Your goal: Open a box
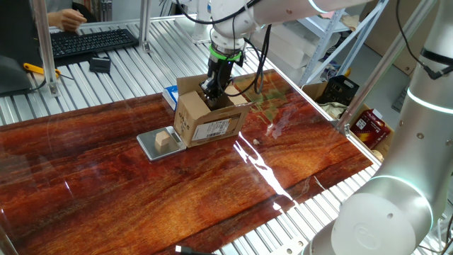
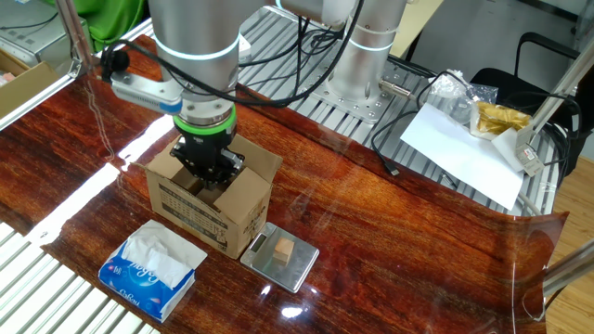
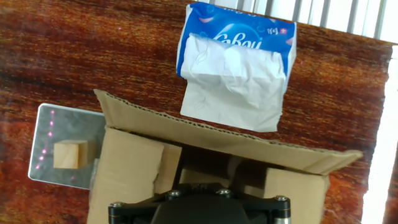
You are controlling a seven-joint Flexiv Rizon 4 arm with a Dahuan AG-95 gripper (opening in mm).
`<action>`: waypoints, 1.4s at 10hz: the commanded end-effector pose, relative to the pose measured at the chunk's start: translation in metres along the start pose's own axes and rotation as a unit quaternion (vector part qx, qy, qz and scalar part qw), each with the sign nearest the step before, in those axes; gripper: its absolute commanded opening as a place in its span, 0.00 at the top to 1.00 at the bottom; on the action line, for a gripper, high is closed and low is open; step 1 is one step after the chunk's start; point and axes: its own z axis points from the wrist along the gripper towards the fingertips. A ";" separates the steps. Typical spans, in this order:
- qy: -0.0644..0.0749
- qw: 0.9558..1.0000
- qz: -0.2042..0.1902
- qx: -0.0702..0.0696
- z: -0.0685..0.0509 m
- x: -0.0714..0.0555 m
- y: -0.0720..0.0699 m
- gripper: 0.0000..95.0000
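In one fixed view, the small brown corrugated cardboard box (image 1: 205, 117) stood near the middle of the glossy reddish wood-grain bench (image 1: 212, 191), its white barcode label facing the camera and one top flap raised at the back. The black end effector (image 1: 212, 91) pointed straight down into the open top, its fingers together with nothing visibly held. Just beside the box lay a small digital scale carrying a tiny tan wooden cube (image 1: 163, 139).

In the other fixed view, the end effector (image 2: 208, 167) sat low between the box's (image 2: 209, 204) flaps. A blue-and-white tissue packet (image 2: 153, 269) lay near the box, and the scale (image 2: 278, 263) with the cube (image 2: 284, 250) sat just beside it.

In the hand view, the box (image 3: 205, 168) filled the lower frame, one long flap (image 3: 224, 143) standing toward the tissue packet (image 3: 239, 68). The cube (image 3: 69, 155) rested on the scale (image 3: 46, 134) at the left.
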 end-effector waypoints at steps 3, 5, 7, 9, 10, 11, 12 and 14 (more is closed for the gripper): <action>0.007 1.000 0.013 -0.019 0.003 0.002 0.002 1.00; 0.012 0.998 0.029 -0.048 0.003 0.002 0.002 1.00; 0.011 0.998 0.033 -0.057 0.003 0.002 0.002 1.00; 0.011 0.998 0.036 -0.059 0.003 0.002 0.002 1.00; 0.011 0.997 0.038 -0.061 0.003 0.002 0.003 1.00; 0.010 0.997 0.043 -0.065 0.004 0.003 0.005 1.00; 0.010 0.997 0.045 -0.067 0.005 0.003 0.006 1.00; 0.010 0.996 0.051 -0.074 0.005 0.003 0.007 1.00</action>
